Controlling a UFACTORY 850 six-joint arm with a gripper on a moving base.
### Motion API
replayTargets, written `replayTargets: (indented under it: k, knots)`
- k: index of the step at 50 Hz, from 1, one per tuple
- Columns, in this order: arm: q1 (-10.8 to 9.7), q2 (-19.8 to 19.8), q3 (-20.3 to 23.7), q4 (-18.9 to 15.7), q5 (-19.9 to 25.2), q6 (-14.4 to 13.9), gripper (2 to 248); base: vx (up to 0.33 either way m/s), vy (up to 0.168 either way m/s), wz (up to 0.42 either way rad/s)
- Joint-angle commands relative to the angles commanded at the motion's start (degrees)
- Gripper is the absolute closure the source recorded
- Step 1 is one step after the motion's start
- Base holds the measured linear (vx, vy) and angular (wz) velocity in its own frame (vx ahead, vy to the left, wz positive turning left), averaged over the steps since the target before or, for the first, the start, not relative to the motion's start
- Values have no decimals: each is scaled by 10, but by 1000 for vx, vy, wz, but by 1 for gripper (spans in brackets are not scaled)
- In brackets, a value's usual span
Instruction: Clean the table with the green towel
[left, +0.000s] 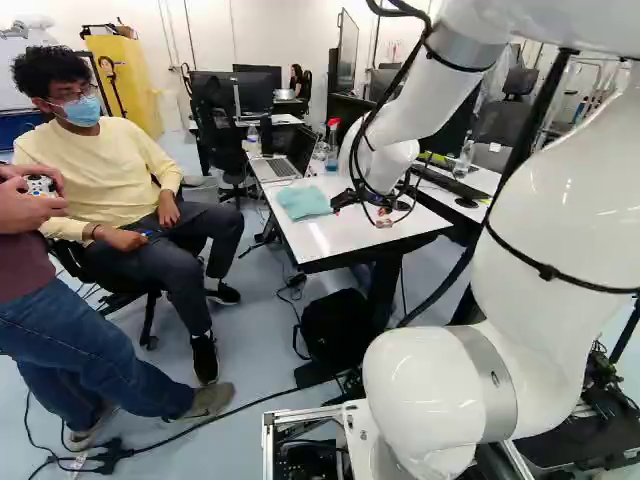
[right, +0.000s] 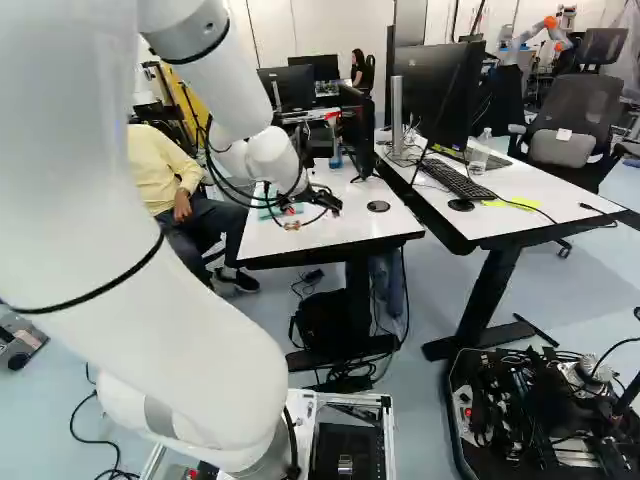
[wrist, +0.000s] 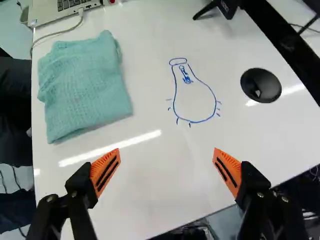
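Wrist view: jaws wide apart, nothing between them, over bare worktop. Folded green towel lying ahead and off to one side, near worktop's edge, ungripped. Blue bulb drawing whole, black disc beside it; wiping looks not begun. Left base view: arm reaching over worktop, towel near laptop. Grasp, wiping likely all left. Right base view: towel partly hidden behind arm.
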Motion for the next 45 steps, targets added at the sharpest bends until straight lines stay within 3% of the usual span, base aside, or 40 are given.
replayTargets:
  k: [11, 45]
  knots:
    - [0, 23, 12, 60, -43, 0, 3, 0, 0, 0]
    - [0, 21, 9, 247, -167, 0, 3, 0, 0, 0]
